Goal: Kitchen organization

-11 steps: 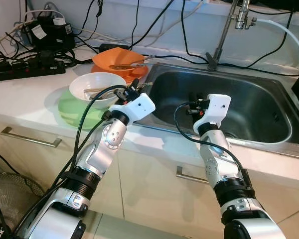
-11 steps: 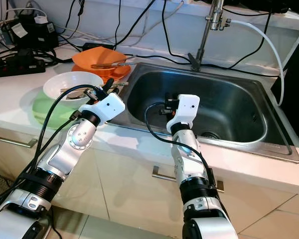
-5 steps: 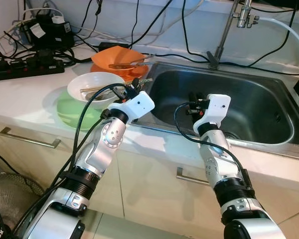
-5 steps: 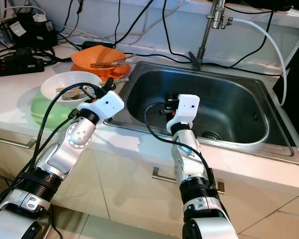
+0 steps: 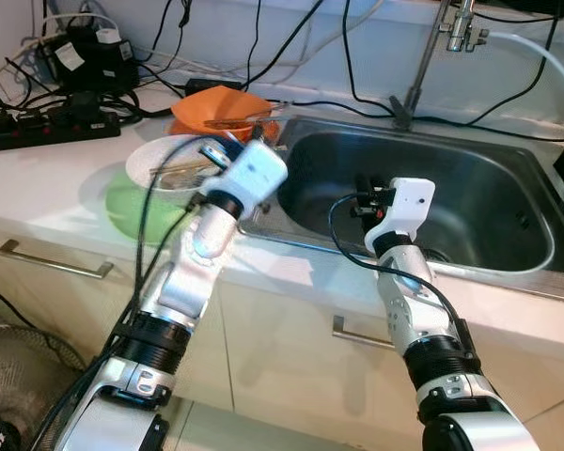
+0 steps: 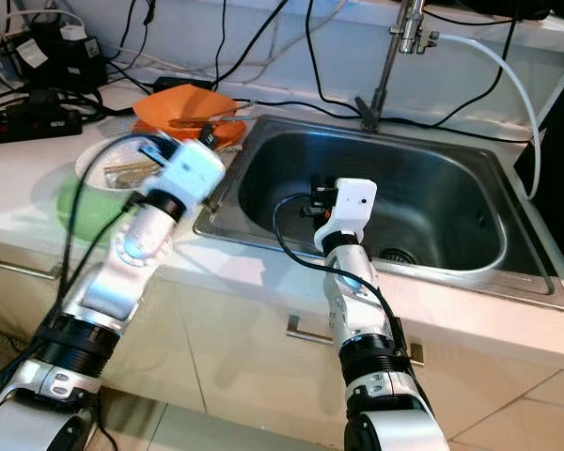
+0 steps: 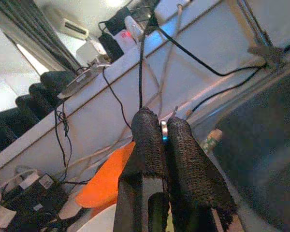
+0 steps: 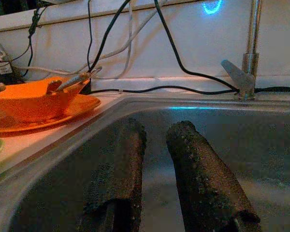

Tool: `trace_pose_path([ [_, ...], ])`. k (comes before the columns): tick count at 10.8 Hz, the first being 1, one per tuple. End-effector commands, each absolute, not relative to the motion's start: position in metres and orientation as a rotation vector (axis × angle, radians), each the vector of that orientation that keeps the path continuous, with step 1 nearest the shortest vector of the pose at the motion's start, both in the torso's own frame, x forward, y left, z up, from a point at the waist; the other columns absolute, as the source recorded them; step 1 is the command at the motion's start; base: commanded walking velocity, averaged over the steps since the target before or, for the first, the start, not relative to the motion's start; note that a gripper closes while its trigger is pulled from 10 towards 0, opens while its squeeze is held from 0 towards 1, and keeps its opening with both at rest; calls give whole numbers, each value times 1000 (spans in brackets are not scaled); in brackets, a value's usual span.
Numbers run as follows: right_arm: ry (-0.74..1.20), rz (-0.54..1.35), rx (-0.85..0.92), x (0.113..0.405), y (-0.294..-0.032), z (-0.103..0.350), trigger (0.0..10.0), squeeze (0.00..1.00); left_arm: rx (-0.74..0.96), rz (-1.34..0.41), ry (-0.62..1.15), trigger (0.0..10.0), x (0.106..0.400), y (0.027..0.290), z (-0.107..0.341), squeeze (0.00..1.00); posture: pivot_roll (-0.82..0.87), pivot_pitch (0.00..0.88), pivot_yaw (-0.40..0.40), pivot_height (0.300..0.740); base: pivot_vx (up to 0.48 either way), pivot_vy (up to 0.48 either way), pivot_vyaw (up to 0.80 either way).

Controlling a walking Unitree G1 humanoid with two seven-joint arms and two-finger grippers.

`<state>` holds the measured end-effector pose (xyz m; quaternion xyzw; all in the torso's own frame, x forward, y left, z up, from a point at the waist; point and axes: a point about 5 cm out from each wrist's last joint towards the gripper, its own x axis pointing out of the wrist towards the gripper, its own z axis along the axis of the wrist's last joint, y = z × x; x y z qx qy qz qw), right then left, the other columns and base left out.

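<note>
A white bowl [image 5: 162,162] holding chopstick-like utensils rests on a green plate [image 5: 132,202] left of the steel sink [image 5: 479,216]. Behind it an orange bowl [image 5: 216,105] with metal tongs [image 5: 256,116] sits on an orange plate. My left gripper [image 5: 233,148] is blurred, raised above the white bowl's right rim. In the left wrist view its fingers [image 7: 150,140] are pressed shut, with a small silvery glint between the tips that I cannot identify. My right gripper [image 5: 365,193] hangs inside the sink, open, with nothing between its fingers [image 8: 203,169].
A faucet [image 5: 421,66] rises behind the sink, with a white hose [image 5: 545,66] at the right. Black power strips [image 5: 47,127] and several cables crowd the back left of the counter. Drawer handles [image 5: 52,263] line the cabinet front below.
My left gripper has lifted and swung up from the white bowl's rim, blurred by motion. The right arm is still and the dishes stay in place.
</note>
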<state>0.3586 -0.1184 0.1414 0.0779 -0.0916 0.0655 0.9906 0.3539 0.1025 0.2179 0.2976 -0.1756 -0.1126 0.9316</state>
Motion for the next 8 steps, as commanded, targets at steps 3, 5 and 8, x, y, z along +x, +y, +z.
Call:
trace_pose_path([
  [3, -162, 137, 160, 359, -119, 138, 10000, 0, 485, -286, -370, 10000, 351, 101, 244, 0, 218, 0, -42, 740, 0, 0, 0],
  [5, -162, 144, 159, 360, -118, 139, 10000, 0, 348, -327, -367, 10000, 349, 102, 261, 0, 222, 0, -46, 740, 0, 0, 0],
  [8, -155, 150, 161, 361, -116, 138, 10000, 0, 202, -344, -396, 10000, 344, 113, 290, 0, 233, 0, -49, 740, 0, 0, 0],
])
